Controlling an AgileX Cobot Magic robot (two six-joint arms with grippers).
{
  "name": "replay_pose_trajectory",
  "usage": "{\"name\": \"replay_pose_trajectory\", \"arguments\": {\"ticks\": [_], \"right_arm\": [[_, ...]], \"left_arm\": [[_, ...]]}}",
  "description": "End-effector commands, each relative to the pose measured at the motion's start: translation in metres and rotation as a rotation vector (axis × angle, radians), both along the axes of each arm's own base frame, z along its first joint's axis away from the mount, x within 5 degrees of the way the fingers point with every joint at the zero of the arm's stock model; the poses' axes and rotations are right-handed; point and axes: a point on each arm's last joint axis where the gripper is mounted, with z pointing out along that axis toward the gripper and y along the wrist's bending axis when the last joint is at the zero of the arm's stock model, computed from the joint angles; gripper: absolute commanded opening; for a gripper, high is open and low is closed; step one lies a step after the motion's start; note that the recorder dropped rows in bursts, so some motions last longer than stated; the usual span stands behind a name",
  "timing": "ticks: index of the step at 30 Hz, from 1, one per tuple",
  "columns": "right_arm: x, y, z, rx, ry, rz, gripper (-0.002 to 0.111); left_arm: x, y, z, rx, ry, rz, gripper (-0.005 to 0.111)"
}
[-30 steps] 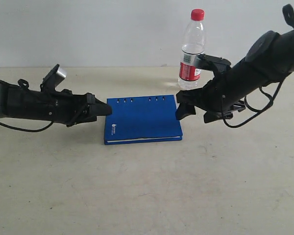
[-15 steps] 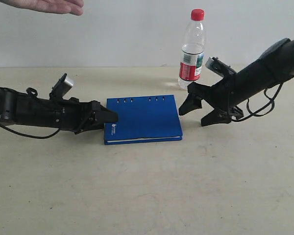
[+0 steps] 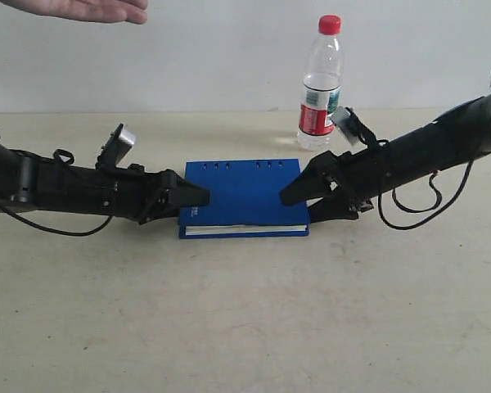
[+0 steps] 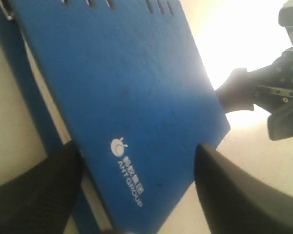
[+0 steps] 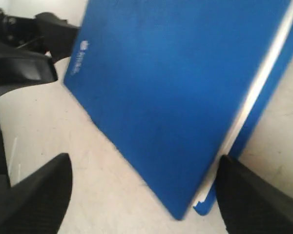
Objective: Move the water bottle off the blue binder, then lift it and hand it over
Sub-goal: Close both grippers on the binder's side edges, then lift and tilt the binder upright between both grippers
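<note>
The blue binder [image 3: 241,195] lies flat in the middle of the table. The water bottle [image 3: 320,86], red-capped, stands upright on the table behind the binder's far right corner, clear of it. My left gripper [image 3: 192,196] is open at the binder's left edge. In the left wrist view the binder [image 4: 127,87] with its white logo pokes a corner between the spread fingers [image 4: 34,195]. My right gripper [image 3: 307,205] is open at the right edge. In the right wrist view the binder [image 5: 176,83] has a corner between its wide fingers [image 5: 259,200].
A person's open hand [image 3: 90,10] hovers at the top left, above the left arm. The pale table [image 3: 245,311] stretches in front of the binder. A white wall stands behind the bottle. Each wrist view shows the opposite gripper [image 4: 263,97] [image 5: 24,53] across the binder.
Both grippers have closed in on the binder's two side edges; both dropped slightly lower. The binder shifted slightly to the right. The bottle has stayed put.
</note>
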Motion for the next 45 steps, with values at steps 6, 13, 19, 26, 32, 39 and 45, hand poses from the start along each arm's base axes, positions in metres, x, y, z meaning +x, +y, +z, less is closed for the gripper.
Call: {"name": "replay_pose_trajectory", "arguments": {"ticks": [6, 13, 19, 26, 32, 39, 45], "right_arm": [[-0.004, 0.012, 0.007, 0.105, -0.006, 0.037, 0.036], [0.004, 0.010, 0.003, 0.053, -0.041, -0.053, 0.000], [0.003, 0.010, 0.002, 0.043, -0.099, -0.004, 0.000], [-0.015, -0.001, -0.013, -0.136, -0.241, 0.345, 0.000], [-0.016, -0.011, -0.023, -0.283, -0.290, 0.444, 0.000], [-0.008, -0.027, 0.001, -0.516, -0.434, 0.495, 0.000], [-0.008, -0.022, 0.027, -0.738, -0.614, 0.692, 0.000]], "left_arm": [[0.001, 0.002, -0.002, 0.012, -0.005, -0.005, 0.048], [-0.001, 0.000, 0.002, -0.021, -0.032, -0.039, 0.007], [-0.003, 0.000, 0.008, -0.049, -0.137, -0.116, 0.005], [-0.004, 0.035, 0.007, -0.027, -0.143, -0.112, 0.021], [-0.004, 0.041, 0.009, -0.036, -0.160, -0.106, 0.068], [0.000, 0.041, 0.012, 0.028, -0.339, -0.148, 0.068], [0.004, 0.037, 0.030, -0.008, -0.568, -0.231, 0.068]]}}
